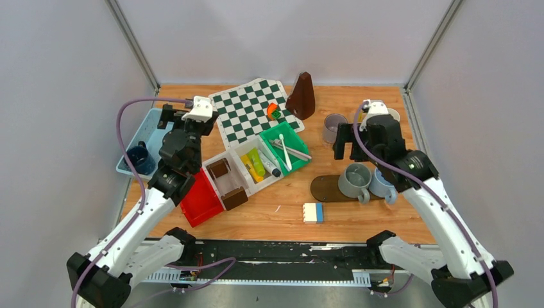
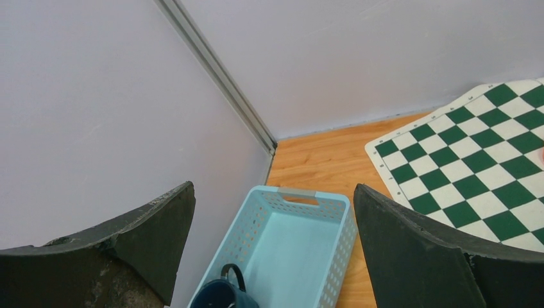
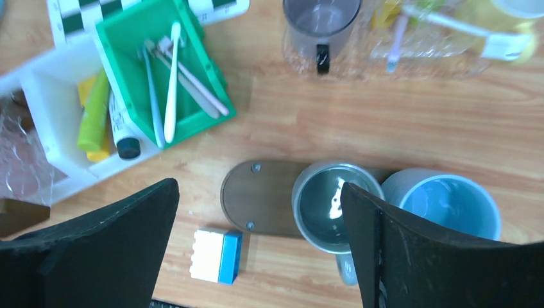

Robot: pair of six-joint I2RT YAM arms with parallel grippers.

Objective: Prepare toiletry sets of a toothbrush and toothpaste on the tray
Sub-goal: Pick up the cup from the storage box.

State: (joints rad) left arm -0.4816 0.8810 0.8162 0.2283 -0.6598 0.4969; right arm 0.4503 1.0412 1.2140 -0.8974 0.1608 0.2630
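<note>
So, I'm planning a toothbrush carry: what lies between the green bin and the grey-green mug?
Bare wooden tabletop, then the end of the dark oval board under the grey-green mug; the right wrist view shows it.

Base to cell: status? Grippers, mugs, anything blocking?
Left gripper open, facing tray. Right gripper open above grey-green mug. Dark blue mug in tray; toothbrushes in green bin. Nothing seen blocking.

Even, bright light, soft shadows (glare spots inside the grey-green mug [image 3: 324, 208]).
</note>
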